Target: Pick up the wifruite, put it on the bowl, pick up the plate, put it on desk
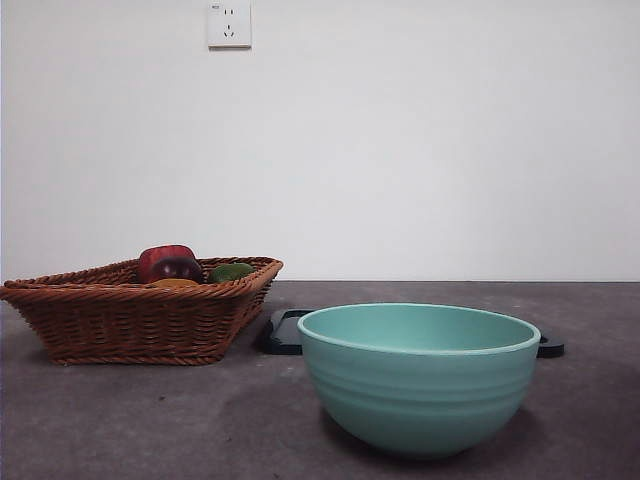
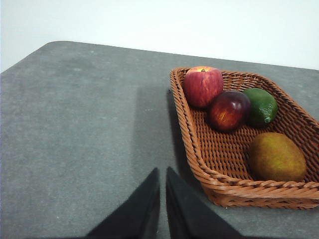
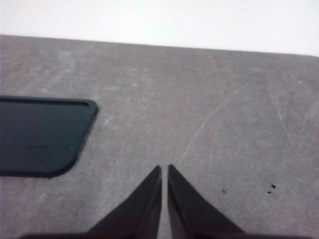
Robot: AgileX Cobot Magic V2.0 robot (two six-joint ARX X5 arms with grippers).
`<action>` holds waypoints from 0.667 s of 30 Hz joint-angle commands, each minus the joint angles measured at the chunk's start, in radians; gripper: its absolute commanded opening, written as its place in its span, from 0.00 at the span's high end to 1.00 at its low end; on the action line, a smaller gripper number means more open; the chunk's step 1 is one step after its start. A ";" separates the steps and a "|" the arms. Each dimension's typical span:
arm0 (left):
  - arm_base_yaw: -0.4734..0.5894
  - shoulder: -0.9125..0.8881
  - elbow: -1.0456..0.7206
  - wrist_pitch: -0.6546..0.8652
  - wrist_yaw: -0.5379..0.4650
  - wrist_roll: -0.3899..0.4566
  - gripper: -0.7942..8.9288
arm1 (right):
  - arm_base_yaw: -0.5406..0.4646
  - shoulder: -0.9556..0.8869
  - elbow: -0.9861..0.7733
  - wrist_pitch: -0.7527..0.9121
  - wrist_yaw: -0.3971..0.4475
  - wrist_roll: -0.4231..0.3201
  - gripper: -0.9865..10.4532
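Note:
The wifruite (image 2: 276, 157), round and orange-brown, lies in the near corner of a brown wicker basket (image 2: 199, 164); in the front view only a sliver of it (image 1: 175, 283) shows above the basket's rim. The mint-green bowl (image 1: 418, 375) stands on the desk (image 1: 150, 420), right of the basket. A dark flat plate (image 1: 283, 332) lies behind the bowl, and the right wrist view shows two rounded corners of it (image 3: 40, 134). My left gripper (image 2: 163, 172) hangs shut over bare desk beside the basket. My right gripper (image 3: 165, 168) is shut too, off to the side of the plate. Neither holds anything.
In the basket (image 1: 130, 315) also lie a red apple (image 2: 203, 85), a dark red-purple fruit (image 2: 229, 110) and a green fruit (image 2: 260, 105). A white wall with a socket (image 1: 229, 24) rises behind the desk.

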State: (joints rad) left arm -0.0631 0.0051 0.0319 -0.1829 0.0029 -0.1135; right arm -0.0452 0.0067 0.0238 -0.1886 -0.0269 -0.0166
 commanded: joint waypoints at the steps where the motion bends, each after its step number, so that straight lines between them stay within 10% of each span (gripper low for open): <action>1: 0.000 -0.002 -0.021 -0.005 0.008 0.015 0.90 | 0.000 -0.003 -0.010 0.010 0.002 0.017 0.90; 20: -0.001 -0.002 -0.021 -0.004 0.008 0.015 0.90 | 0.000 -0.003 -0.013 0.032 0.002 0.016 0.90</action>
State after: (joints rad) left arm -0.0631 0.0051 0.0319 -0.1829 0.0029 -0.1135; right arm -0.0452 0.0063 0.0170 -0.1677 -0.0261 -0.0105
